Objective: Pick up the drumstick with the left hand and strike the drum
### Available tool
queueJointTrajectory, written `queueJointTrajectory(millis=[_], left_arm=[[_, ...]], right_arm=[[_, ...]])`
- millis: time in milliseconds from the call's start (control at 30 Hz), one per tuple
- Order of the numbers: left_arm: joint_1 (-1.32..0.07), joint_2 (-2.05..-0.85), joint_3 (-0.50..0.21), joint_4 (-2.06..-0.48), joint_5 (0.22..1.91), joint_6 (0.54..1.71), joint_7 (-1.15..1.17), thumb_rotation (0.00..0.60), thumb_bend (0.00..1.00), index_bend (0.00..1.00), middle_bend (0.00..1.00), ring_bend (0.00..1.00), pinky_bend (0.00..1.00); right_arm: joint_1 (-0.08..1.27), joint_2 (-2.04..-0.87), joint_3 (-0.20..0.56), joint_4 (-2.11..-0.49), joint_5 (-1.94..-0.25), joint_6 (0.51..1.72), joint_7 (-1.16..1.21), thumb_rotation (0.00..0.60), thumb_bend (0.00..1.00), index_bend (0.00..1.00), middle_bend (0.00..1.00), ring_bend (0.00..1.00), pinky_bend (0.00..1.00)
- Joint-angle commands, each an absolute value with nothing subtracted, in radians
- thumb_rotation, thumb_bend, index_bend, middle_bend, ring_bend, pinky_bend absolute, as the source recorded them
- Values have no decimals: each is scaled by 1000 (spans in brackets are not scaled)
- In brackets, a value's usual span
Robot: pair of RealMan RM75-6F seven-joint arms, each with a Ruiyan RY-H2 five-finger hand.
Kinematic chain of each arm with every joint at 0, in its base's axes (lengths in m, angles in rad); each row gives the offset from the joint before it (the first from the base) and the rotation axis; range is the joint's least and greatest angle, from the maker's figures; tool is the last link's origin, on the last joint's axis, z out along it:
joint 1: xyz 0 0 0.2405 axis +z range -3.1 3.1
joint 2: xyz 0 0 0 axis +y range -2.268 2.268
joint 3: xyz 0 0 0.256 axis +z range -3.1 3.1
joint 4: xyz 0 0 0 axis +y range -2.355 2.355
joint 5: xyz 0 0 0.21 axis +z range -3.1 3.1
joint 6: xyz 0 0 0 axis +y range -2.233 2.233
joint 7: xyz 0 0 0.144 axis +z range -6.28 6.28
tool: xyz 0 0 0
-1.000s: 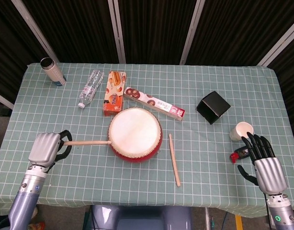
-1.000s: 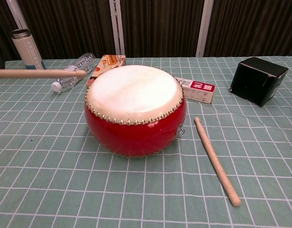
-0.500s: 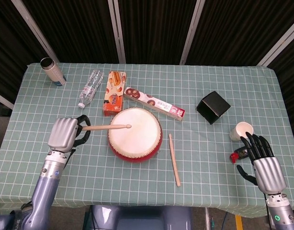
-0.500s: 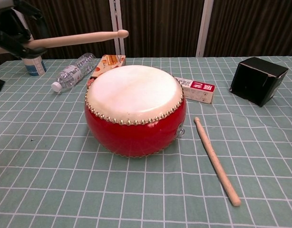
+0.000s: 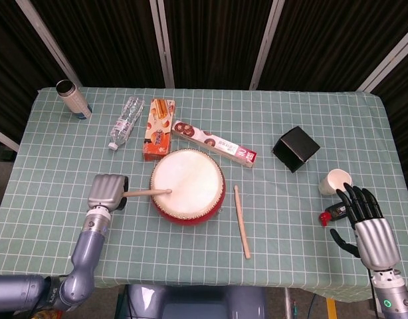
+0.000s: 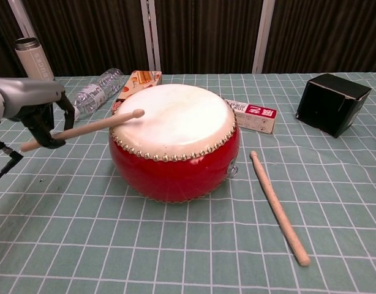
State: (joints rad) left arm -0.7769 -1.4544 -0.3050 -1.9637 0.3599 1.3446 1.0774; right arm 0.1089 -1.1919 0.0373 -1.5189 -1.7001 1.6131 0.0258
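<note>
A red drum with a pale skin stands at the table's middle. My left hand is just left of it and grips a wooden drumstick. The stick's tip lies on the left part of the drum skin. A second drumstick lies flat on the cloth to the right of the drum. My right hand hovers near the table's right front, fingers spread, holding nothing.
Behind the drum lie an orange snack box, a long pink box and a plastic bottle. A steel flask stands at the back left. A black box and a white cup are at the right.
My left hand has swung the drumstick down from its raised position, so that its tip now rests on the drum skin. The hand has also moved lower and closer to the drum. The right hand has not moved.
</note>
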Motion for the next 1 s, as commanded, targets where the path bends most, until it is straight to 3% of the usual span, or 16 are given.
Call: queueJointTrajectory(millis=[33, 233, 500, 733, 1000], left_arm=[[-815, -1418, -325, -2002, 357, 1348, 1072, 600, 547, 790, 1000, 1000, 1000], [-759, -1395, -345, -2068, 645, 1382, 843, 600, 547, 790, 1000, 1000, 1000], [-728, -1374, -340, -2105, 876, 1420, 703, 600, 547, 790, 1000, 1000, 1000], [-732, -1393, -314, -2073, 876, 1418, 706, 600, 547, 790, 1000, 1000, 1000], [-743, -1448, -226, -1960, 702, 1348, 789, 600, 548, 790, 1000, 1000, 1000]], right_arm=[[109, -1193, 37, -1520, -1701, 1614, 24, 600, 299, 0, 0, 0, 74], [108, -1195, 38, -1518, -1701, 1615, 18, 600, 299, 0, 0, 0, 74], [109, -1196, 38, -1517, -1699, 1613, 17, 600, 299, 0, 0, 0, 73], [110, -1196, 38, -1518, -1698, 1611, 18, 600, 299, 0, 0, 0, 73], [109, -1195, 38, -1519, -1699, 1613, 21, 600, 299, 0, 0, 0, 74]])
